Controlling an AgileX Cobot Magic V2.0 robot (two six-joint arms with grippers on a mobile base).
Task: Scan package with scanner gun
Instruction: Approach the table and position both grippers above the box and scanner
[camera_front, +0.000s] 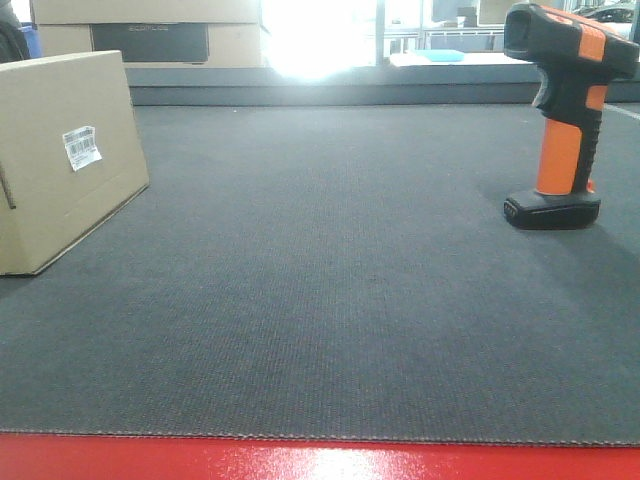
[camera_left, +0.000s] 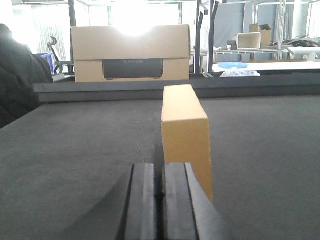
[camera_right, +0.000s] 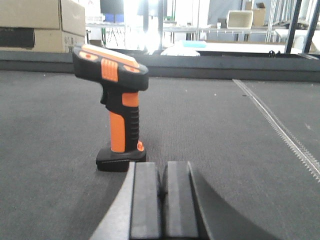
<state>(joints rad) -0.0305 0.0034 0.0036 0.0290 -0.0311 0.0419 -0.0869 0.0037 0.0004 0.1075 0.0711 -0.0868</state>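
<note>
A brown cardboard package (camera_front: 62, 155) with a white barcode label (camera_front: 81, 146) stands at the left of the dark mat. In the left wrist view the package (camera_left: 185, 132) stands just ahead of my left gripper (camera_left: 160, 172), slightly to its right; the gripper is shut and empty. An orange and black scanner gun (camera_front: 562, 110) stands upright on its base at the right. In the right wrist view the scanner gun (camera_right: 117, 105) stands just ahead and left of my right gripper (camera_right: 162, 170), which is shut and empty. Neither gripper shows in the front view.
A dark grey mat (camera_front: 330, 280) covers the table, with a red front edge (camera_front: 300, 460). A raised ledge (camera_front: 330, 85) runs along the back. A large cardboard box (camera_left: 130, 52) stands behind it. A track (camera_right: 280, 127) runs along the mat's right side.
</note>
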